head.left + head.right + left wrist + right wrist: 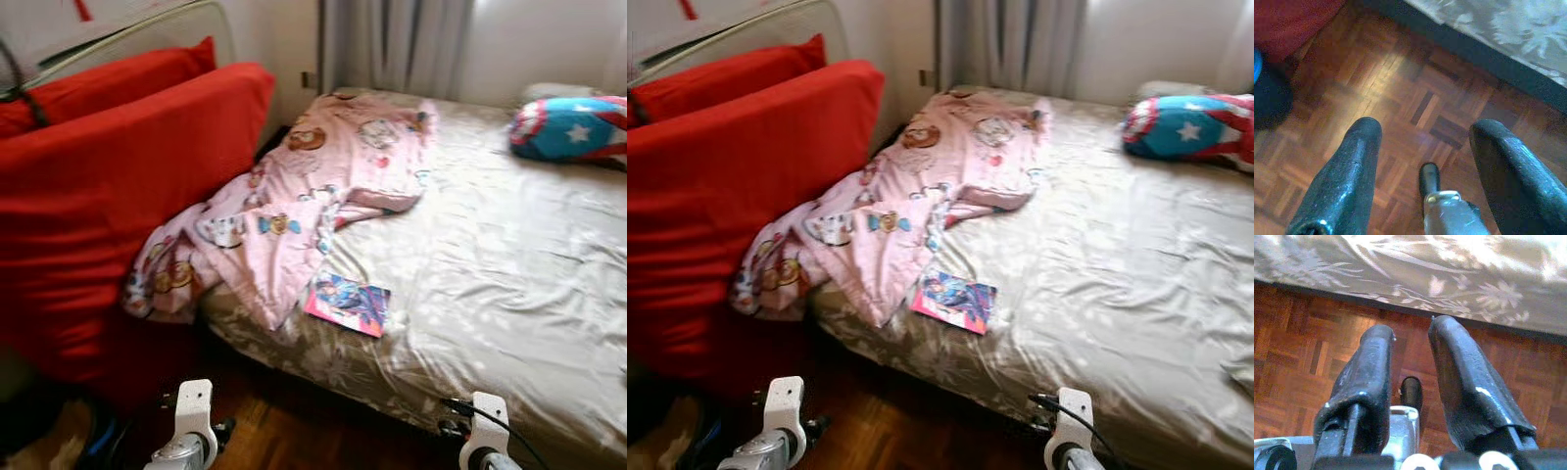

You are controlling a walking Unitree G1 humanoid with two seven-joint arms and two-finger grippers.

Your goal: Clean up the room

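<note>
Bed (509,255): covered by a shiny beige sheet with a pale flower print, wrinkled, running from the near edge back to the wall. Blanket (313,186): pink, cartoon print, bunched along the bed's left side, its lower end spilling over the edge against the red cushion (118,196). Book (348,304): thin, colourful cover, lying flat on the sheet near the front edge, just beside the blanket's lower corner. Pillow (573,127): blue with a white star and red-and-white stripes, at the far right of the bed. Second red cushion (108,78): behind the first, leaning on a pale frame. Curtain (402,44): grey, hanging at the back wall. Floor (1400,98): dark wood parquet, along the bed's front. Left end effector (1425,147): high over the parquet, fingers spread wide, holding nothing. Right end effector (1410,357): high over the parquet by the bed's edge, fingers set narrowly apart, empty.
</note>
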